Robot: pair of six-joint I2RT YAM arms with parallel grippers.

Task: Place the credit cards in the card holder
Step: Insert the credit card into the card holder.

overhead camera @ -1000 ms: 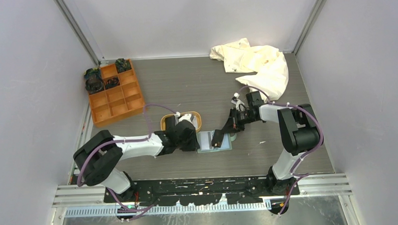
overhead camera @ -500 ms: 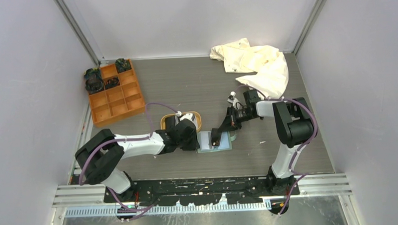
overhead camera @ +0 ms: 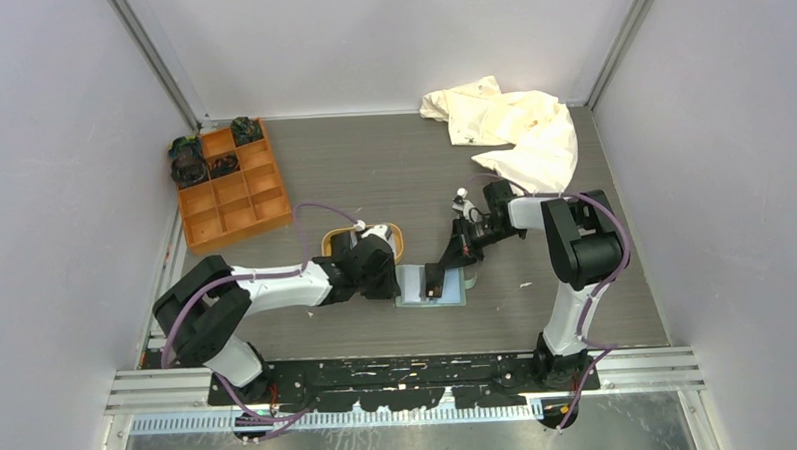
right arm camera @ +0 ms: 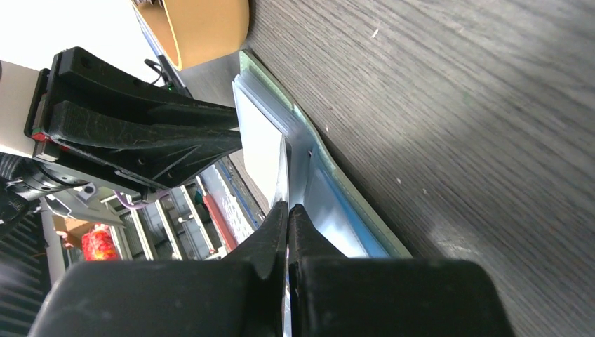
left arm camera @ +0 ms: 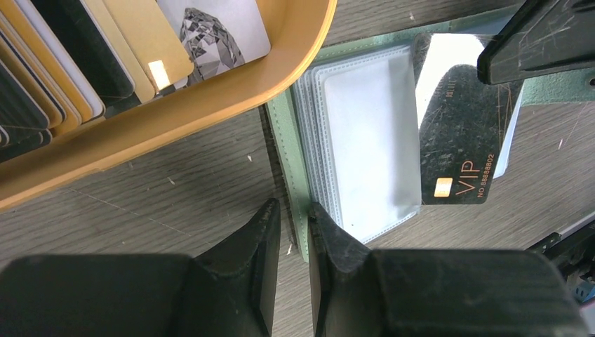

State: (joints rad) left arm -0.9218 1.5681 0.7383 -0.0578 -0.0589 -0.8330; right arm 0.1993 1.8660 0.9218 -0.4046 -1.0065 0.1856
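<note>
The sage-green card holder (overhead camera: 449,299) lies open on the table, its clear sleeves (left arm camera: 365,140) facing up. My left gripper (left arm camera: 293,210) stands at its left side with the green edge (left arm camera: 288,140) between the fingers, narrowly shut on it. My right gripper (overhead camera: 442,267) is shut on a black credit card (left arm camera: 456,133) marked VIP, holding it tilted over the holder's right half. In the right wrist view the card (right arm camera: 283,165) shows edge-on between the pressed fingertips, above the holder (right arm camera: 337,175). More credit cards (left arm camera: 210,28) stand in the tan tray (left arm camera: 210,105).
The oval tan tray (overhead camera: 396,233) sits just behind my left gripper (overhead camera: 386,278). An orange compartment box (overhead camera: 231,186) with dark items stands at the back left. A crumpled white cloth (overhead camera: 516,131) lies at the back right. Grey walls enclose the table.
My right gripper has hardly moved with the black card, still over the card holder. The left gripper has stayed at the holder's left edge.
</note>
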